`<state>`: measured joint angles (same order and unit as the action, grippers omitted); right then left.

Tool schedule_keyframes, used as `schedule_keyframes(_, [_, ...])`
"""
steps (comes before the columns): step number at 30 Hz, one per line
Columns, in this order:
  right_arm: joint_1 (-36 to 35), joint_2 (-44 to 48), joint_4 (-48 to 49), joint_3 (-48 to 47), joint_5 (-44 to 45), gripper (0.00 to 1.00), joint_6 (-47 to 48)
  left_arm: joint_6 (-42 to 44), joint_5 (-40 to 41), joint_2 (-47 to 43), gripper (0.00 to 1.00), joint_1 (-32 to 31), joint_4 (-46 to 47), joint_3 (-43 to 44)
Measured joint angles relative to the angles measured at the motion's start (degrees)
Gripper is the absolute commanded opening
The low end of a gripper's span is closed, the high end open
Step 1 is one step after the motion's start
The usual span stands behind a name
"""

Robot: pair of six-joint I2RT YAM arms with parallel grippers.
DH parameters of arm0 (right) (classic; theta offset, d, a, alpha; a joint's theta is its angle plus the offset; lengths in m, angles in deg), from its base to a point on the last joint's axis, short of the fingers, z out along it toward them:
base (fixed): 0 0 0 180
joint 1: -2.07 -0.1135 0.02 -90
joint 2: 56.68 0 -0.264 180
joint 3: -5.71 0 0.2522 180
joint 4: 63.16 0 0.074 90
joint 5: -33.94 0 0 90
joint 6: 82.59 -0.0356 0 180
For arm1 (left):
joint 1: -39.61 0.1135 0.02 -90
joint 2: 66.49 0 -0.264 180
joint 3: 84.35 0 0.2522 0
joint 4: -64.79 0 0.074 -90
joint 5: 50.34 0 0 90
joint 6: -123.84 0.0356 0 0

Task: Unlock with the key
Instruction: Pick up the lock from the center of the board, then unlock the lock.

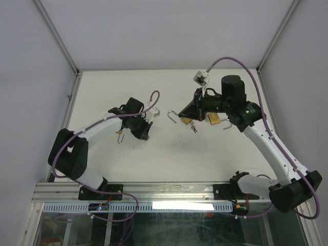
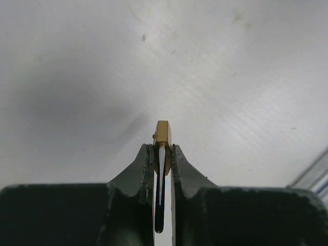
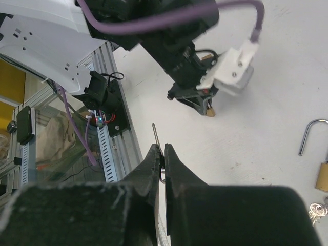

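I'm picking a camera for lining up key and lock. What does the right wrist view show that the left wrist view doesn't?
Only the right wrist: the right gripper shut on a thin key, plus an open padlock and loose keys lying on the table. Only the left wrist: an edge-on close-up of the left gripper clamping a brass piece. Both: the left gripper with that brass piece, and the white table.

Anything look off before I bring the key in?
Yes: a loose padlock lies on the table near the right gripper, its shackle already swung open and keys at its body.
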<state>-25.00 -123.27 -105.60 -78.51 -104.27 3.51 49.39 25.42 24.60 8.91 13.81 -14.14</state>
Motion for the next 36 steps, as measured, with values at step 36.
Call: schedule_keyframes(36, [-0.72,-3.50,1.99,-23.98,-1.90,0.00,2.82,-56.13,-53.83,-11.02,0.00,3.89,86.75,21.07])
